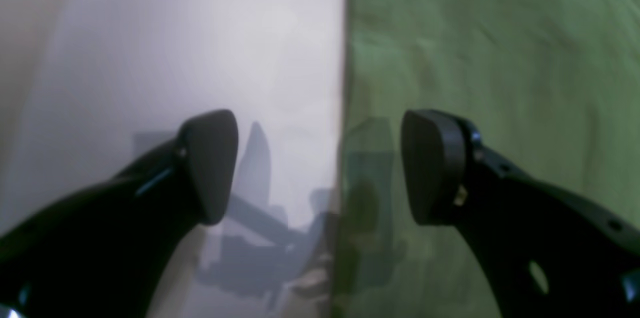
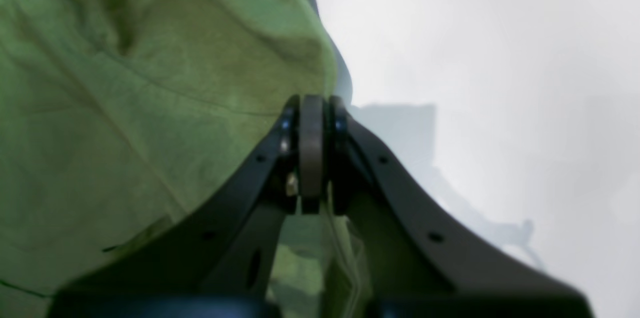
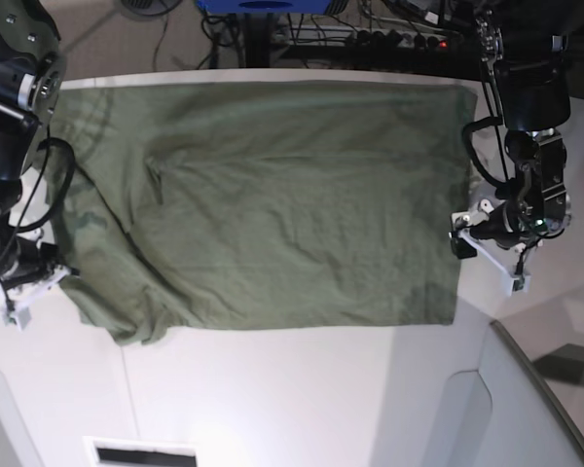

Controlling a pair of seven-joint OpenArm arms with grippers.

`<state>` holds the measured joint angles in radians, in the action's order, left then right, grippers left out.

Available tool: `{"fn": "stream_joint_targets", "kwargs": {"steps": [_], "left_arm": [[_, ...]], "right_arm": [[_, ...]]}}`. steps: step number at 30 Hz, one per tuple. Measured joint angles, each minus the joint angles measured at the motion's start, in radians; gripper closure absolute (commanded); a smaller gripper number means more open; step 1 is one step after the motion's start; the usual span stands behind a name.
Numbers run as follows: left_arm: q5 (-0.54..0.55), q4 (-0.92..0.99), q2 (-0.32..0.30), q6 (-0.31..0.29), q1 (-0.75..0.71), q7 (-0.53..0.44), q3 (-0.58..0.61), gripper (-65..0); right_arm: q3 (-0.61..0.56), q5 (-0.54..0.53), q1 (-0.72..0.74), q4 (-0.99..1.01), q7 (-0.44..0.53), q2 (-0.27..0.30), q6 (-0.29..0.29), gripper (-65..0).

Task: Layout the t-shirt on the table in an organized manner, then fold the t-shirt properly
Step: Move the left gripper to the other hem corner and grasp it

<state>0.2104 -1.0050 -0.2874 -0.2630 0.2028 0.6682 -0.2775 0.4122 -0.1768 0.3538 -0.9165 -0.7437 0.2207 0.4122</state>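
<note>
The olive-green t-shirt [image 3: 273, 204] lies spread across the white table [image 3: 292, 389], with its left part rumpled and a fold near the front left corner. My right gripper [image 2: 312, 153] is at the shirt's left edge [image 3: 66, 275], its pads pressed together with green cloth [image 2: 150, 83] bunched between the fingers. My left gripper [image 1: 320, 168] stands open at the shirt's right edge [image 3: 457, 243]. One finger [image 1: 210, 168] is over bare table [image 1: 200, 33]. The other [image 1: 432, 168] is over the shirt [image 1: 500, 83], whose straight edge runs between them.
A grey-white angled panel [image 3: 526, 409] rises at the front right corner. Cables and equipment [image 3: 370, 34] lie beyond the table's far edge. A white slotted piece [image 3: 141, 454] sits at the front edge.
</note>
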Motion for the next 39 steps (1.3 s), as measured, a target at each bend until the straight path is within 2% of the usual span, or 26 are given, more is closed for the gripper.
{"fn": "stream_joint_targets", "kwargs": {"steps": [3,4,9,11,13,18,30,33,39], "left_arm": [[0.003,0.041,0.020,-0.003,0.005,-0.006,0.037,-44.9],[0.005,0.050,0.030,-0.004,0.004,-0.042,0.044,-41.5],[0.014,0.106,0.032,-0.006,0.016,-0.108,0.044,-25.0],[0.014,0.107,0.030,-0.003,0.016,-0.108,0.043,-15.3],[0.018,0.106,0.031,-0.004,0.013,-0.106,0.041,0.0],[-0.001,-0.006,0.037,-0.003,-0.035,-0.015,0.043,0.0],[0.002,-0.547,0.035,-0.007,-0.281,0.190,0.039,0.0],[-0.002,-0.591,0.036,-0.007,-0.323,0.236,0.039,0.0],[-0.002,-0.593,0.035,-0.007,-0.388,0.238,0.039,0.0]], "right_arm": [[0.000,0.001,-0.005,0.000,0.000,0.000,0.000,0.0],[0.000,0.002,-0.007,0.000,0.000,0.001,0.000,0.0],[0.000,0.002,-0.016,0.000,0.004,0.009,0.000,0.0],[0.000,0.002,-0.015,0.000,0.007,0.008,0.000,0.0],[0.000,0.002,-0.016,0.000,0.006,0.008,0.000,0.0],[0.000,0.002,-0.016,0.000,0.006,0.005,0.000,0.0],[0.000,0.003,-0.016,0.000,0.007,0.006,0.000,0.0],[0.000,0.002,-0.016,0.000,0.007,0.005,0.000,0.0],[0.000,0.001,-0.016,0.000,0.007,0.006,0.000,0.0]]}}
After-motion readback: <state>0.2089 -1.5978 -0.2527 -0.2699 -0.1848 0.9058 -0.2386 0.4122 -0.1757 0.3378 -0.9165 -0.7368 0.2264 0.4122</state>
